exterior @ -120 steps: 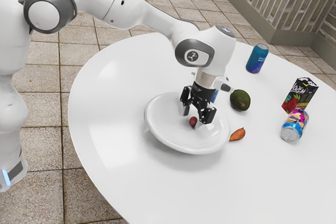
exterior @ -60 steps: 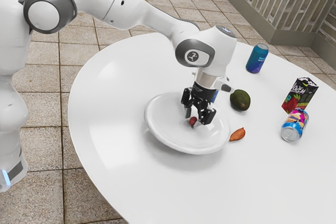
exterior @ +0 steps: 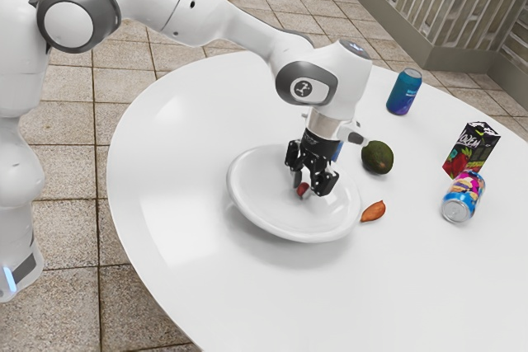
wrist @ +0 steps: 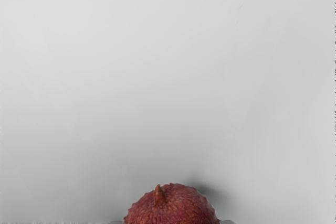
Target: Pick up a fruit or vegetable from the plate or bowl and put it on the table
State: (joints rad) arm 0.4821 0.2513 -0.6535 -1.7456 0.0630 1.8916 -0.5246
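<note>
A: Where's the gripper?

B: Near the middle of the exterior view, the black two-finger gripper (exterior: 305,188) points down into a shallow, round white dish (exterior: 247,195). The white jointed arm (exterior: 181,10) reaches in from the upper left.

A: And the fruit?

B: The small, round, dark-red fruit with bumpy skin (exterior: 303,190) is in the dish, between the fingertips. The wrist view shows its short, brownish stem.

A: Are the fingers touching it?

B: Yes — one on each side, closed in as far as the fruit's width lets them. They have hold of it, low over the dish.

A: So it's not on the table?

B: No, the fruit is within the dish, and the dish sits on the round, glossy white table (exterior: 181,212).

A: What else is there?

B: Just right of the dish, a slim, pointed orange-brown item (exterior: 373,211); above that, a dark green avocado (exterior: 378,157). A blue-and-purple can (exterior: 404,93) stands at the upper right.

A: Farther right?

B: A black carton with red fruit artwork (exterior: 470,151) — and just below it, a bright multicoloured can (exterior: 464,195) on its side. Something blue (exterior: 337,151) is partly hidden behind the gripper.
</note>
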